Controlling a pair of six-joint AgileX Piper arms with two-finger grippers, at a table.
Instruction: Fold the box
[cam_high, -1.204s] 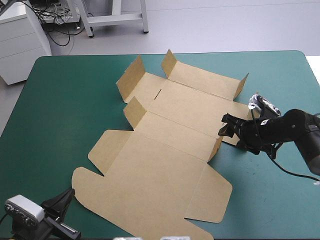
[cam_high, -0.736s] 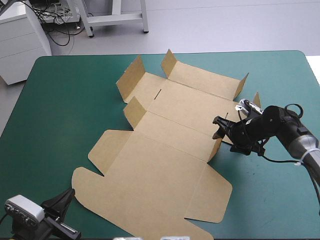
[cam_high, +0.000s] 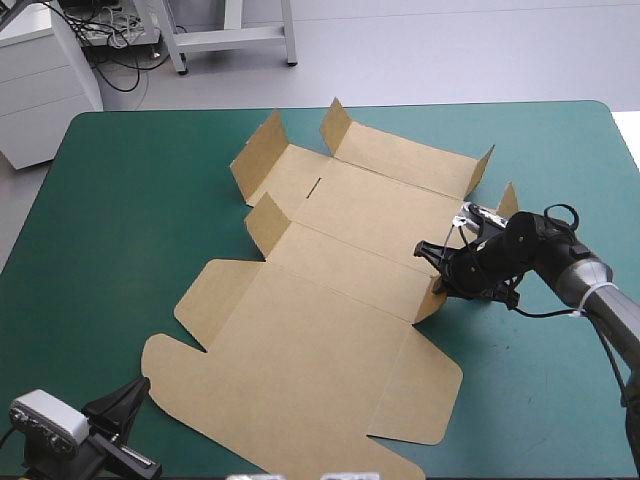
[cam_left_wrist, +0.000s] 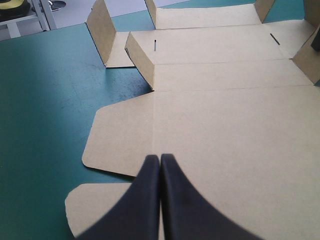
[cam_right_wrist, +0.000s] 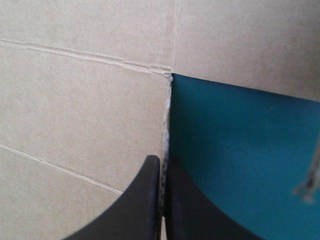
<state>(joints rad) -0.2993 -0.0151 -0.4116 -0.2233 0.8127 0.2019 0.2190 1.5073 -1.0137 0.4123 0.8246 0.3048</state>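
The brown box (cam_high: 330, 330) lies as a mostly flat cut sheet across the table's middle, with several small flaps raised at its far end and sides. My right gripper (cam_high: 434, 264) is at the sheet's right edge. In the right wrist view (cam_right_wrist: 164, 161) it is shut on the box, and the pale cut edge of a raised side flap (cam_right_wrist: 75, 100) runs between the black fingers. My left gripper (cam_high: 135, 390) is shut and empty near the table's front left corner. In its own view (cam_left_wrist: 160, 159) it points over the near flat panel (cam_left_wrist: 225, 125).
Teal-green cover (cam_high: 120, 220) shows left of the box, and more of it (cam_high: 540, 400) to the right and front right. The table's far edge (cam_high: 340, 108) runs just behind the raised far flaps.
My right gripper moved left up to the box's right edge and went from open to shut on the side flap. The box shifted slightly left. The left arm stayed still.
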